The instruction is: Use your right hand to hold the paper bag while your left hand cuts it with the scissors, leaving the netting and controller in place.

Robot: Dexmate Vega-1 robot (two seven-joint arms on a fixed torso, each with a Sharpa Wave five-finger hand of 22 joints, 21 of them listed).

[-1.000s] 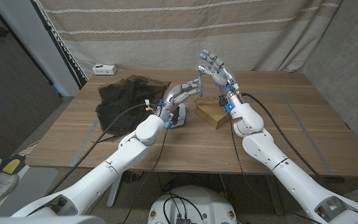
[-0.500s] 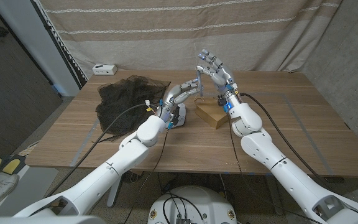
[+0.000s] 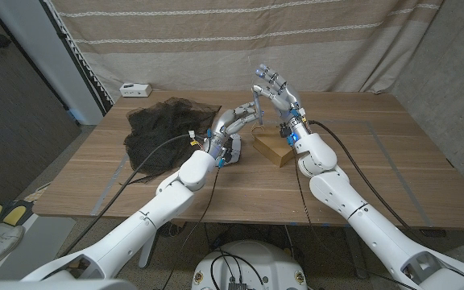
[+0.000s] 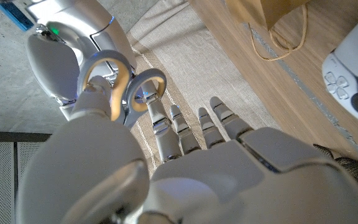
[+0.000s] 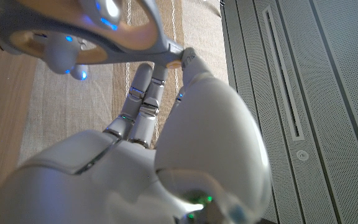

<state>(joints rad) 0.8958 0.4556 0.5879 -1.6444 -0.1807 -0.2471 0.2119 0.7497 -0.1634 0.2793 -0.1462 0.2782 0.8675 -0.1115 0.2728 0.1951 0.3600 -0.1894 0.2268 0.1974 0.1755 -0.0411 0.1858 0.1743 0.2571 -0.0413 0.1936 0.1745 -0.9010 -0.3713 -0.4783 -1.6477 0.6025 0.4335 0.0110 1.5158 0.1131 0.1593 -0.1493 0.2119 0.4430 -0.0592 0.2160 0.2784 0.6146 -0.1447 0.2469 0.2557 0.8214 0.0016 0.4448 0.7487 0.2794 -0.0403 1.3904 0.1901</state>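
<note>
Brown paper bag [image 3: 274, 147] lies uncut mid-tabletop, unchanged over the last second; right hand [image 3: 276, 90], fingers spread, has drifted slightly toward left hand while gripping the scissors [image 3: 254, 109], so both remain above the bag, cutting not begun.

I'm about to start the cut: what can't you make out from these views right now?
- Scissors blades: left wrist view, hidden behind the left robot hand; too small in head view.
- Paper bag: head view, partly behind the right forearm; cut off in left wrist view.
- Right robot hand grip: unclear.
</note>
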